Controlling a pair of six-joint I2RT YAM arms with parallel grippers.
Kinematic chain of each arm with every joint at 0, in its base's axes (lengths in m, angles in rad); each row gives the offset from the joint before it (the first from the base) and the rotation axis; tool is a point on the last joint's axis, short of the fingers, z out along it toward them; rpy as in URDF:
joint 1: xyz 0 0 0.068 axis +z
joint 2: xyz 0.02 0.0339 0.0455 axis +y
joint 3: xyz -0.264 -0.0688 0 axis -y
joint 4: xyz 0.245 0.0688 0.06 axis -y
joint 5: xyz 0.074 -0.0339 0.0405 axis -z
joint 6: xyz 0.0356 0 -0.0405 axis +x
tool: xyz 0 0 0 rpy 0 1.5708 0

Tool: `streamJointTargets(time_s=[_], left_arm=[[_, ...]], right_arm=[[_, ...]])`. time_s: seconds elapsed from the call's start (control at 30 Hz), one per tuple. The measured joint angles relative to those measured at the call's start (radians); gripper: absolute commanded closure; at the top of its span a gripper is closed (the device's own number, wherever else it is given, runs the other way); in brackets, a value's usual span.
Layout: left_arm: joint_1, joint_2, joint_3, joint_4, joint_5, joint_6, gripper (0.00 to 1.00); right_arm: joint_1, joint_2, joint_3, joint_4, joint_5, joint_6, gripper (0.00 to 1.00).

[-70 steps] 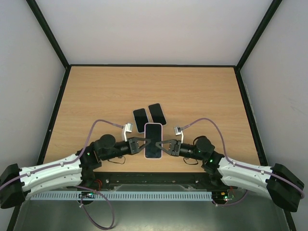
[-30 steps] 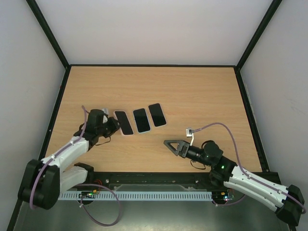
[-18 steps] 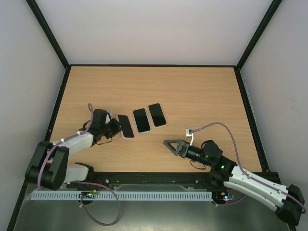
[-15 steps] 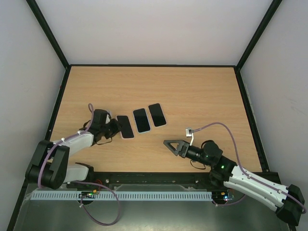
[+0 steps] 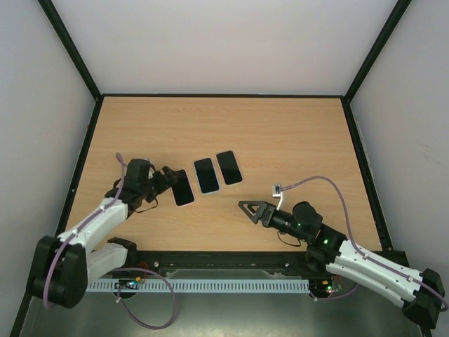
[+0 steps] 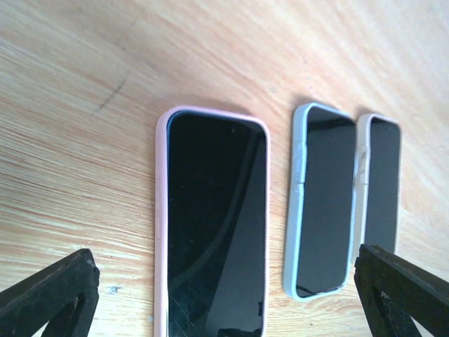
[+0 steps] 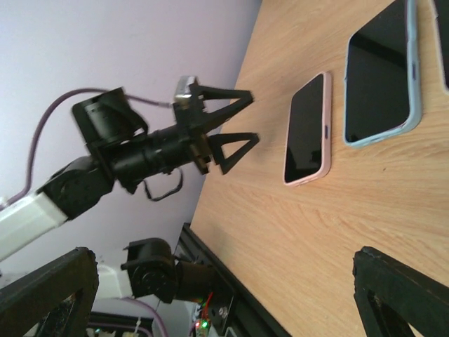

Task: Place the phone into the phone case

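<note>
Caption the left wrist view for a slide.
Open left end effector frames a pink-cased black phone; a blue-cased phone and a white-cased phone lie alongside.

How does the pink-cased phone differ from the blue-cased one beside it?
The pink-cased phone lies at the row's left end, in front of the open left gripper; the blue-cased phone sits in the middle. Case colours differ: pink versus pale blue. Both lie flat, dark screens up.

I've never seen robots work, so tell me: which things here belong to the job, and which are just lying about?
Job in hand: pink-cased phone, already in its case; left gripper, open near it; right gripper, open, off to the side.
Lying about: blue-cased phone; pale-cased phone.
</note>
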Motion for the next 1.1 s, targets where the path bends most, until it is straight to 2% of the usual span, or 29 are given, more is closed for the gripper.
streamJointTargets(time_s=[0.23, 0.43, 0.73, 1.1], left_arm=[[0.000, -0.228, 0.044, -0.150, -0.042, 0.030, 0.01], [0.000, -0.397, 0.109, -0.262, -0.010, 0.097, 0.01], [-0.018, -0.620, 0.194, -0.372, 0.151, 0.194, 0.01], [-0.025, -0.755, 0.177, -0.404, 0.310, 0.220, 0.01]], right_arm=[[0.000, 0.016, 0.129, -0.171, 0.125, -0.053, 0.02], [0.000, 0.051, 0.278, -0.328, 0.262, -0.103, 0.03], [0.000, 0.099, 0.468, -0.494, 0.450, -0.171, 0.02], [0.000, 0.107, 0.491, -0.535, 0.521, -0.168, 0.02]])
